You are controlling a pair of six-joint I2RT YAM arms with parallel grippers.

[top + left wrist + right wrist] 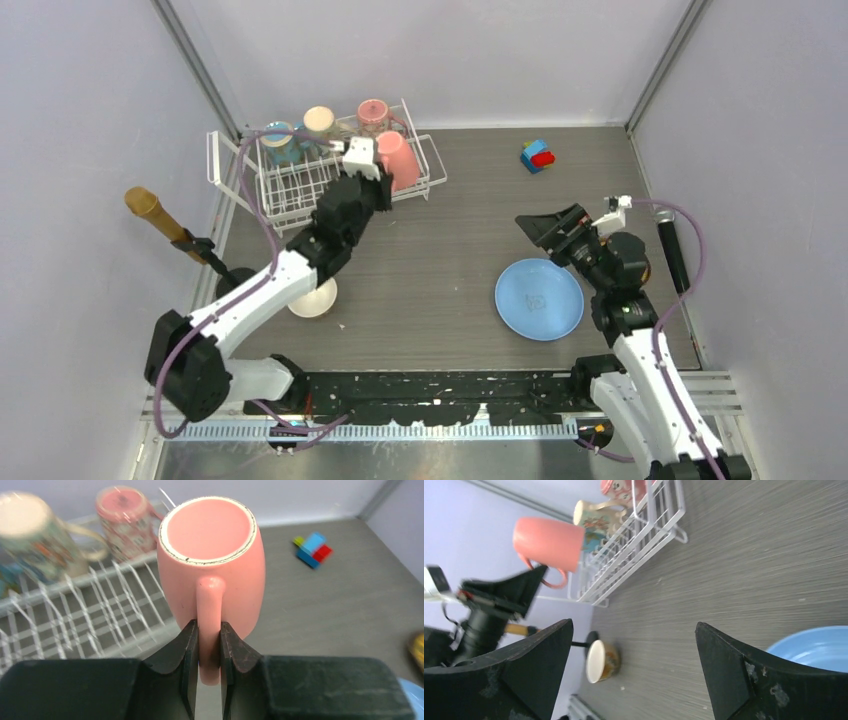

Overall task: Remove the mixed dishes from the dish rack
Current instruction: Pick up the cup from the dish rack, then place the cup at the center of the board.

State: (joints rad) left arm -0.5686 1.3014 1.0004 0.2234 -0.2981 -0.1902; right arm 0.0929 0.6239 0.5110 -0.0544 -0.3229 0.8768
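Note:
My left gripper [209,655] is shut on the handle of a plain pink mug [212,555] and holds it upside down at the right end of the white wire dish rack [300,185]. In the rack's back row stand a teal mug [280,140], a cream mug [320,122] and a patterned pink mug [373,113]. A small cream bowl [313,298] sits on the table beside the left arm. The light-blue plate [539,298] lies on the table at the right. My right gripper [535,228] is open and empty, above the table just behind the plate. I cannot make out the yellow plate.
Colourful toy blocks [538,155] lie at the back right. A microphone with a gold head [155,213] stands at the left wall, and a black one [672,250] lies by the right arm. Walls close in on three sides.

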